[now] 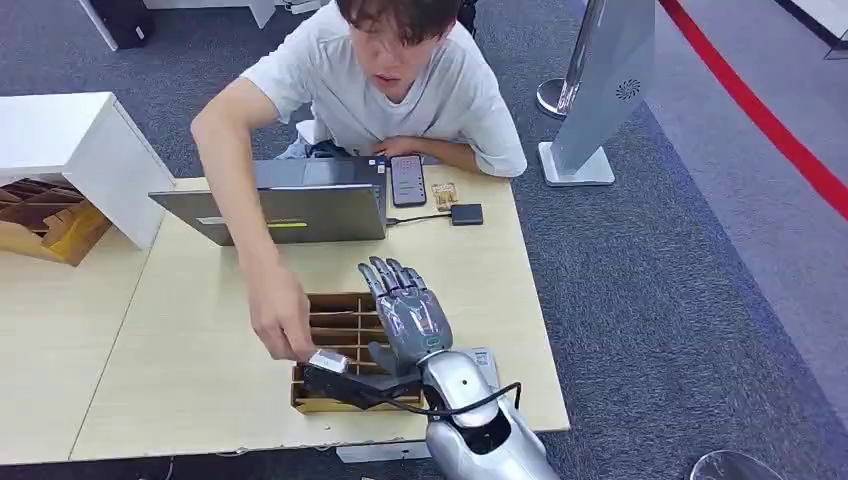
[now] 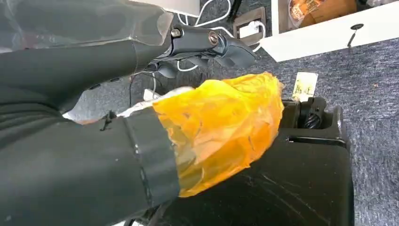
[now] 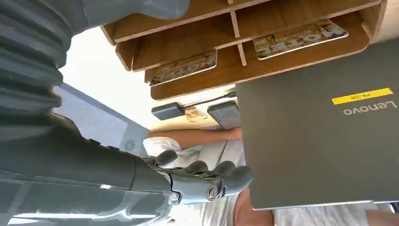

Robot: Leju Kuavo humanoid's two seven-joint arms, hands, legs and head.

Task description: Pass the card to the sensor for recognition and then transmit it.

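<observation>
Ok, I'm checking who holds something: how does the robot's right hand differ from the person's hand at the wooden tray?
The robot's right hand lies flat, fingers stretched out, holding nothing; the person's hand points down, fingertips on a small pale object at the tray's near left corner. The robot's right hand enters from the table's near edge, the person's hand from the far side, past the laptop. Both are over the wooden tray.

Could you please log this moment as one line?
right hand: open, over rack | person's hand: at rack | laptop: behind
</observation>
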